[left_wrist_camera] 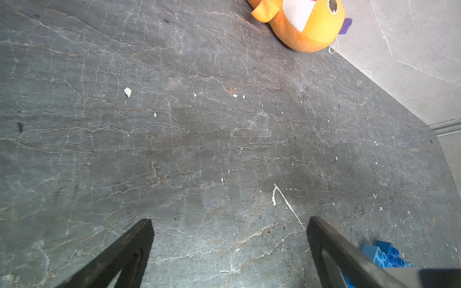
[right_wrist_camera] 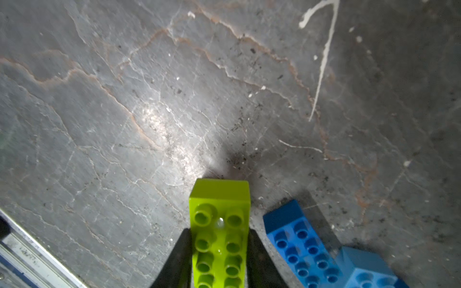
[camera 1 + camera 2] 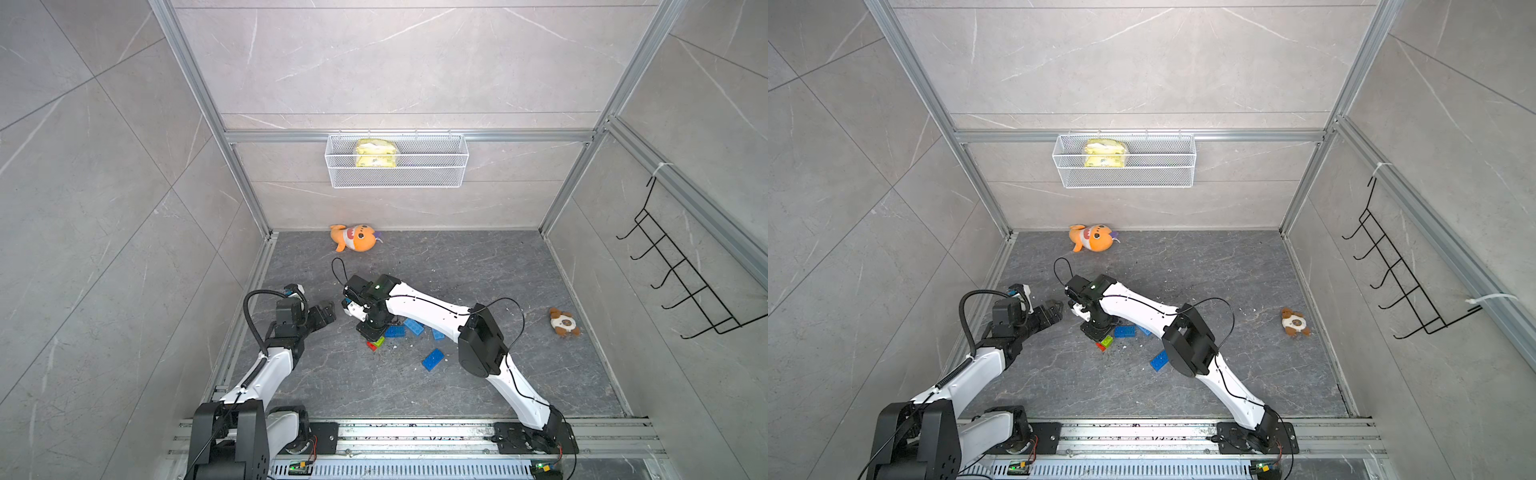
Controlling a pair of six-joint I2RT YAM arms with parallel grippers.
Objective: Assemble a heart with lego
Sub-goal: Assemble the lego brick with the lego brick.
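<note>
Top views: dark veined floor (image 3: 478, 270), pale tiled walls (image 3: 104, 187); lime-green brick (image 3: 379, 341) sits near the floor's middle, beside scattered blue bricks (image 3: 394, 331). Left wrist: left gripper (image 1: 229, 224) gapes wide, empty. Right wrist: right gripper (image 2: 219, 230) pinches the lime-green brick's sides, studs toward camera, long axis along its fingers.
</note>
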